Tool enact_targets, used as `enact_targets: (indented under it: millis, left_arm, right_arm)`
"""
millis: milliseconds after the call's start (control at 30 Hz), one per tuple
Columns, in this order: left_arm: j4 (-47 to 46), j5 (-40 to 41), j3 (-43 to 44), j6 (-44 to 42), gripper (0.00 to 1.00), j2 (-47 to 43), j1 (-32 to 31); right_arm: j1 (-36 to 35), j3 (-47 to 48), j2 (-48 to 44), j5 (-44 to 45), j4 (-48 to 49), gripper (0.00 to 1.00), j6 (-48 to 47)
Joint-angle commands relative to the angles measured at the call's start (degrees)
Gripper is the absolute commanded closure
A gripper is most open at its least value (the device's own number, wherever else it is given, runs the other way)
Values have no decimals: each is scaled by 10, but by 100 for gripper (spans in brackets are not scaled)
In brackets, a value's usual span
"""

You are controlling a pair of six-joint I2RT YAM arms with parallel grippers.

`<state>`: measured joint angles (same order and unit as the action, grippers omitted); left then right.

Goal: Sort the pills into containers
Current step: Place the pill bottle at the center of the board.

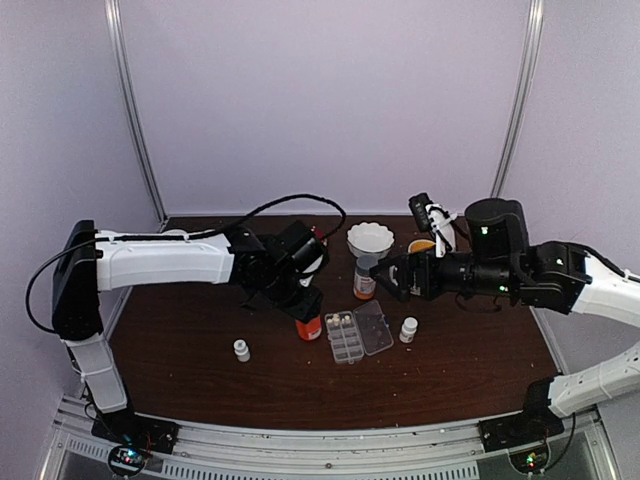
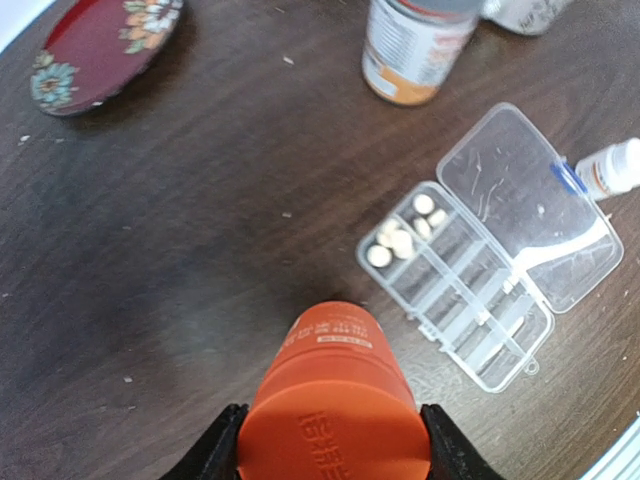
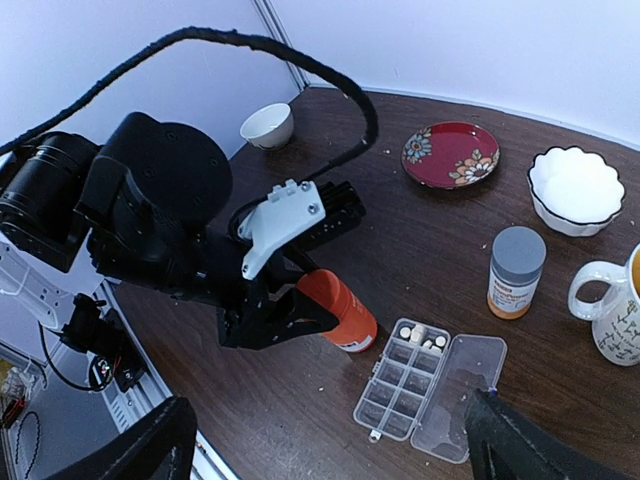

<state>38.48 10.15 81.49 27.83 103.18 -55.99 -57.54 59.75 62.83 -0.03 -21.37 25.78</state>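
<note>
From above the pills [image 1: 344, 320] are specks too small to count. The left wrist view crops the grey-capped bottle [image 2: 410, 50] at top, the orange-red bottle [image 2: 330, 400] at bottom.

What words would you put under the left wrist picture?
Left claw grips an orange bottle near the open pill box, white pills at one end.

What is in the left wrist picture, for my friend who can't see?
The left tool grips an orange bottle at the bottom of the picture. On the dark wooden table, to its right, lies a clear pill box, lid open, with white pills in its end cells. A grey-capped bottle and a red flowered plate sit at the top.
</note>
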Motion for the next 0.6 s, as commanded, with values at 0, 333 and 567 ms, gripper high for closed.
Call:
enact_targets:
  millis: [0,333,567]
  left_arm:
    - [8,23,31,28,57,27,-19]
    - [25,44,41,47,4,34,-24]
    - [-31,52,-5,45,2,-40,-37]
  right_arm:
    - [-6,-42,-49,18,-30,3,25]
    - [-6,-76,-85,25,-47,2,28]
    - [-10,-48,-17,17,-63,5,9]
